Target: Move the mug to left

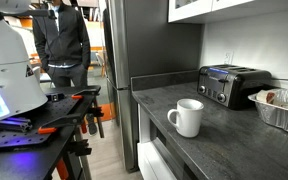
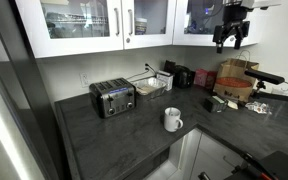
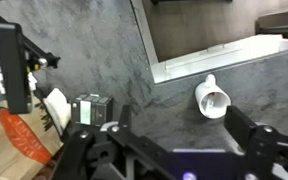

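The white mug stands upright on the dark counter near its front edge, with its handle to one side. It shows in both exterior views and from above in the wrist view. My gripper hangs high above the counter, up by the wall cabinets and far from the mug. In the wrist view its two fingers are spread wide apart with nothing between them. The mug lies beyond the fingertips, toward the right one.
A black-and-silver toaster stands at the back of the counter, with a foil tray beside it. A paper bag and clutter fill the counter's other wing. A person stands beyond the fridge.
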Robot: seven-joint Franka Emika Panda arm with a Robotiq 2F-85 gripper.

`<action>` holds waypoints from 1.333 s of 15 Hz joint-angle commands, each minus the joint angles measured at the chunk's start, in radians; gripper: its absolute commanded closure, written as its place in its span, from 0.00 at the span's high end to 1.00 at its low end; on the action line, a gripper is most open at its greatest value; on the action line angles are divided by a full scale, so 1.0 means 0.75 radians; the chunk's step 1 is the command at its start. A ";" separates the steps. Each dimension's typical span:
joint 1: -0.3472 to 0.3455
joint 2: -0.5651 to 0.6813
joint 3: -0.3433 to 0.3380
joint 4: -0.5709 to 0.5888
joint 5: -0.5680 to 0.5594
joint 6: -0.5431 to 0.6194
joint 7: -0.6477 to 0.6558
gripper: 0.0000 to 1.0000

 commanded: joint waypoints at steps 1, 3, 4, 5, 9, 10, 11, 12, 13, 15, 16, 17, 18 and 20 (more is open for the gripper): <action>0.060 0.051 0.025 -0.069 0.066 0.222 -0.032 1.00; 0.108 0.119 0.044 -0.091 0.156 0.329 -0.060 1.00; 0.131 0.167 0.058 -0.094 0.211 0.369 -0.051 1.00; 0.158 0.212 0.067 -0.096 0.288 0.388 -0.089 1.00; 0.193 0.433 0.138 -0.069 0.404 0.554 -0.101 1.00; 0.196 0.503 0.154 -0.041 0.457 0.577 -0.153 1.00; 0.191 0.567 0.174 -0.012 0.478 0.582 -0.144 1.00; 0.184 0.635 0.190 0.016 0.471 0.609 -0.144 1.00; 0.180 0.689 0.202 0.043 0.446 0.632 -0.132 1.00; 0.184 0.820 0.210 0.116 0.380 0.707 -0.064 1.00; 0.183 0.883 0.215 0.159 0.370 0.720 -0.060 1.00; 0.183 0.934 0.219 0.200 0.362 0.714 -0.052 1.00; 0.186 0.990 0.217 0.245 0.346 0.705 -0.036 1.00; 0.191 1.077 0.208 0.318 0.306 0.699 -0.002 1.00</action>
